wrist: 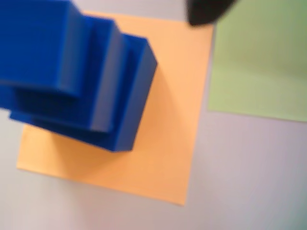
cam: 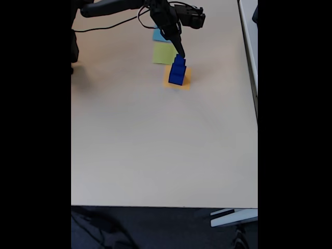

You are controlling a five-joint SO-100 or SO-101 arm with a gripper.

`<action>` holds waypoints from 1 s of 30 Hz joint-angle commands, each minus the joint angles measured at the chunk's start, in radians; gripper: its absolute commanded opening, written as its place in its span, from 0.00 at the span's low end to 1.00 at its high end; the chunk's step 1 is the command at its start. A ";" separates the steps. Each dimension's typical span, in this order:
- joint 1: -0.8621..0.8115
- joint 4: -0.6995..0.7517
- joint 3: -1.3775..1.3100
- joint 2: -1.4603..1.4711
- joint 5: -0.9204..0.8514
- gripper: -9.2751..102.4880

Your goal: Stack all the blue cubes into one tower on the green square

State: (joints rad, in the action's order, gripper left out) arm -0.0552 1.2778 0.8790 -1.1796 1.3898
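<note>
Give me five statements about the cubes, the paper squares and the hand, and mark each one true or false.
1. The three blue cubes are stacked in one tower. True.
2. The tower stands on the green square. False: it stands on the orange square.
3. The green square is bare. True.
4. The smallest cube is at the bottom. False: it is on top.
5. The hand is just above the tower's top. True.
</note>
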 commanded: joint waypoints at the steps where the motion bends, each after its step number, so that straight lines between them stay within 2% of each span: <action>1: -0.015 0.002 0.000 -0.118 0.018 0.39; 30: -0.064 0.008 -0.121 0.067 -0.069 0.39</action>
State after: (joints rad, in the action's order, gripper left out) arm -0.1304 1.2931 0.8253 -1.0953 1.3146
